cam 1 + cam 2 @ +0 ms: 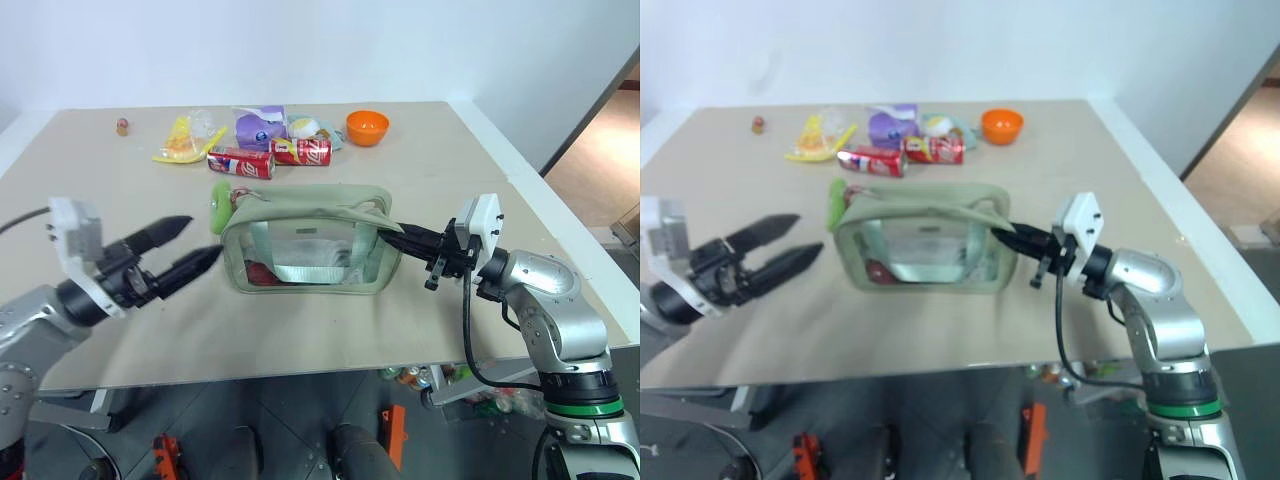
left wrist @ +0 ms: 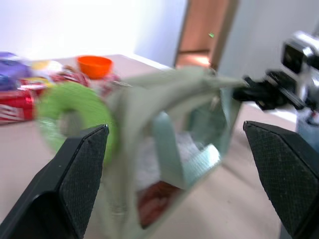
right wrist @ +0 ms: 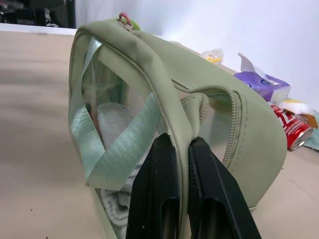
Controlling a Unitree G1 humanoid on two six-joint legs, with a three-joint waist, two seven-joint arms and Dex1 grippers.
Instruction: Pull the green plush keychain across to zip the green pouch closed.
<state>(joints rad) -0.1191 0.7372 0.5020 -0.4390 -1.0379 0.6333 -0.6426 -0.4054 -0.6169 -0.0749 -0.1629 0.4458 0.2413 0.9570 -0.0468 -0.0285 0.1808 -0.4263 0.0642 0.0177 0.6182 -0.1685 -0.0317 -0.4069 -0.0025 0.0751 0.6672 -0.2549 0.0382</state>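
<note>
Left eye view puts the green pouch (image 1: 305, 240) at the middle of the frame, standing upright on the beige worktop (image 1: 300, 330), its clear side panel facing the camera. The green plush keychain (image 1: 220, 200) sits at the pouch's upper left corner, hanging off the end of the top zipper.

At the left of the frame the left gripper (image 1: 195, 243) points toward that corner with its jaws spread wide and nothing between them; its black fingers (image 1: 165, 232) stop just short of the pouch, with the keychain just above and to the right of their tips. In the left wrist view the keychain (image 2: 75, 119) lies between the two fingers, close to one of them, and I cannot tell whether it touches.

At the right of the frame the right gripper (image 1: 392, 236) reaches in level, its jaws pinched tight on the pouch's right end. The right wrist view shows the two fingers (image 3: 159, 199) pressed together with a fold of the pouch's fabric (image 3: 174, 99) clamped between them, beside a zipper track that curves down that end.

Behind the pouch, in the upper middle of the frame, lie two red cans (image 1: 270, 157), a yellow snack packet (image 1: 183, 140), a purple packet (image 1: 260, 125) and an orange bowl (image 1: 367, 127), all well apart from both grippers.
</note>
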